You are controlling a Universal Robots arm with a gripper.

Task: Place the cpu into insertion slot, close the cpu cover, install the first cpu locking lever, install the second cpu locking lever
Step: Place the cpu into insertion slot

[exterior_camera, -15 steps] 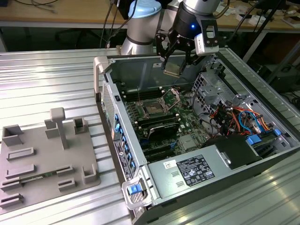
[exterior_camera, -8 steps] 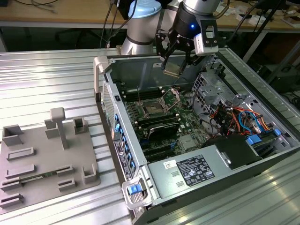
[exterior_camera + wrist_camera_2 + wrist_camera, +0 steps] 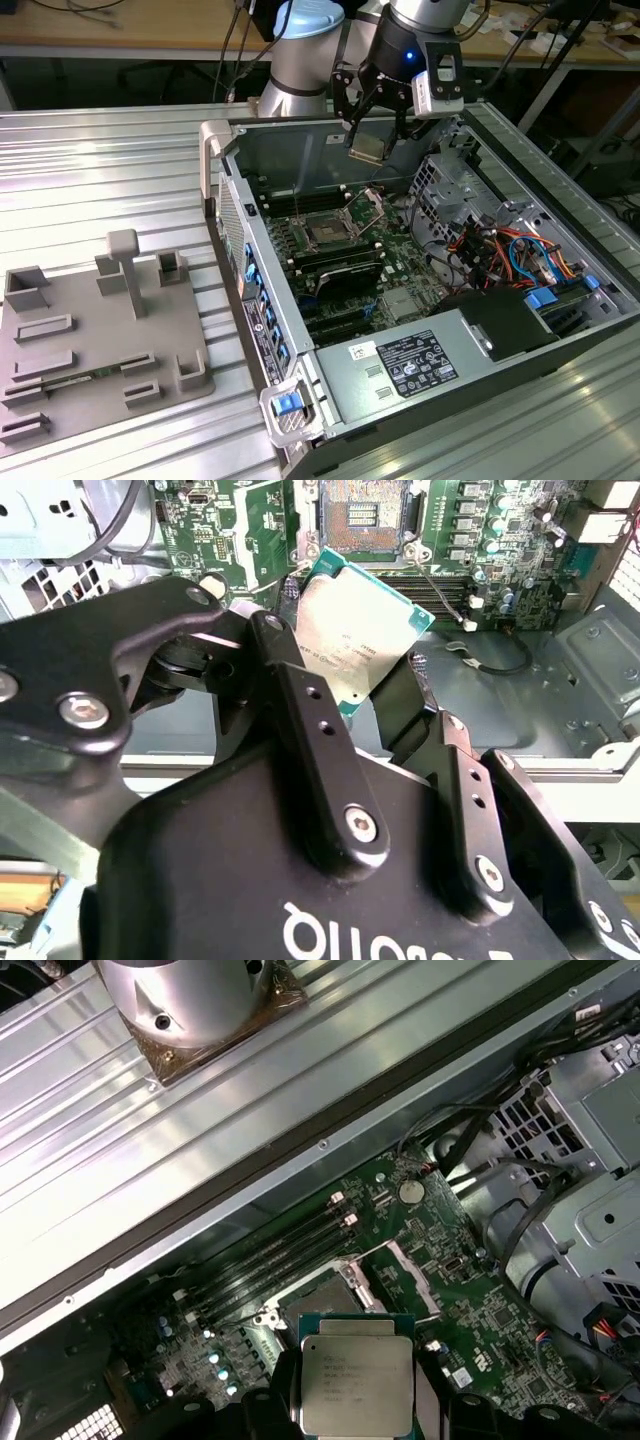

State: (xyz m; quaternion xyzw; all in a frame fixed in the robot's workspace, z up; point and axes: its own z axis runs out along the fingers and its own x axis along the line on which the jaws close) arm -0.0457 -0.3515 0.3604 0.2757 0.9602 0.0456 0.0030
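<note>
My gripper (image 3: 368,135) hangs over the open computer case and is shut on the cpu (image 3: 367,148), a flat silver-grey chip with a green edge. Both wrist views show the cpu (image 3: 355,640) (image 3: 357,1385) clamped by its edges between the black fingers (image 3: 300,695), well above the motherboard. The insertion slot (image 3: 325,232) (image 3: 362,515) lies bare below, its contact field showing; in the first wrist view the insertion slot (image 3: 328,1300) is partly hidden behind the chip. The cpu cover (image 3: 371,205) (image 3: 408,1278) stands swung up on the side of the slot toward the exterior view's right.
Long black memory slots (image 3: 340,265) lie beside the socket. A white-labelled grey power supply (image 3: 400,365) fills the case's near end, with a drive cage (image 3: 455,180) and coloured cables (image 3: 505,245) at the exterior view's right. A grey fixture plate (image 3: 90,340) sits on the ribbed table.
</note>
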